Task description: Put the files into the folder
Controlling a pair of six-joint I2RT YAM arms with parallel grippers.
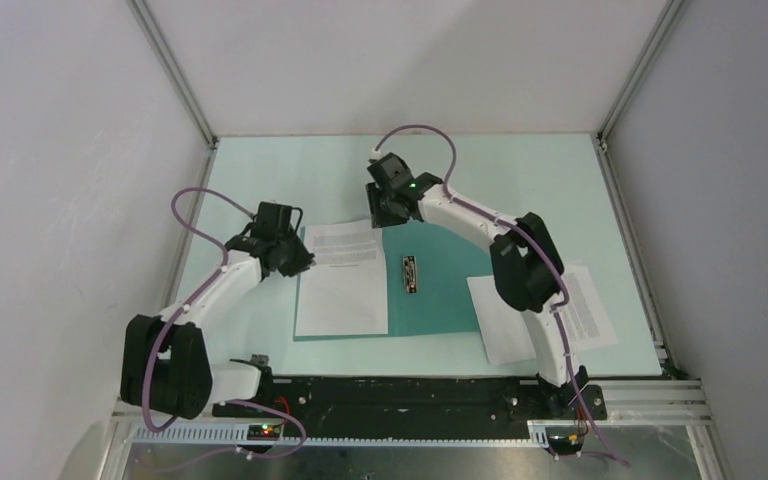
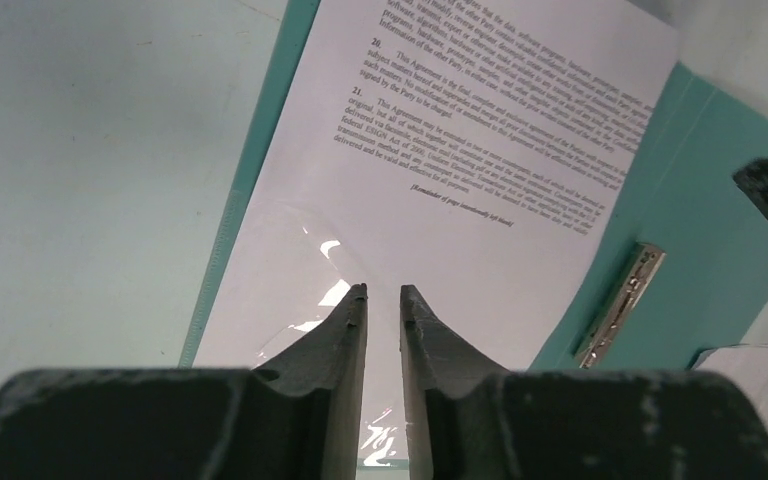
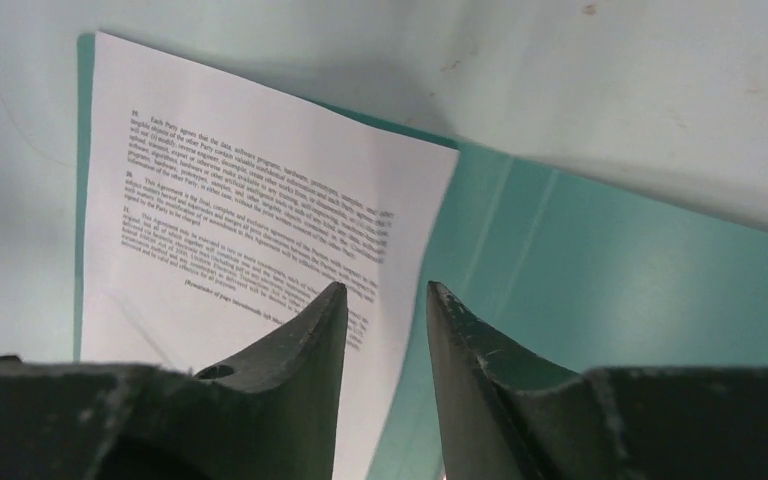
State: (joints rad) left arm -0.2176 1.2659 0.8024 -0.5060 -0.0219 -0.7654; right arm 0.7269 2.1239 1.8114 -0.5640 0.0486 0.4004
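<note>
- Second sheet point(image 1: 598, 312) is lying just off the folder's near right corner, partly under the right arm. Whether it is touching the folder or overlapping it, I cannot tell.
- Folder point(image 1: 443, 292) is lying open and flat on the table point(image 1: 520, 180), teal inside facing up, with the metal clip point(image 1: 410, 272) sitting along its spine.
- First sheet point(image 1: 342, 292) is resting on the folder's left half and covering most of it. Its block of print is sitting toward the folder's far edge.
- Left gripper point(image 2: 383, 292) is hovering over the folder's left side, above the first sheet's left margin. The fingers are standing almost closed, with only a slim gap showing and nothing in it.
- Right gripper point(image 3: 387, 288) is hanging at the folder's far edge, near the first sheet's far right corner. The fingers are standing partly apart and holding nothing.
</note>
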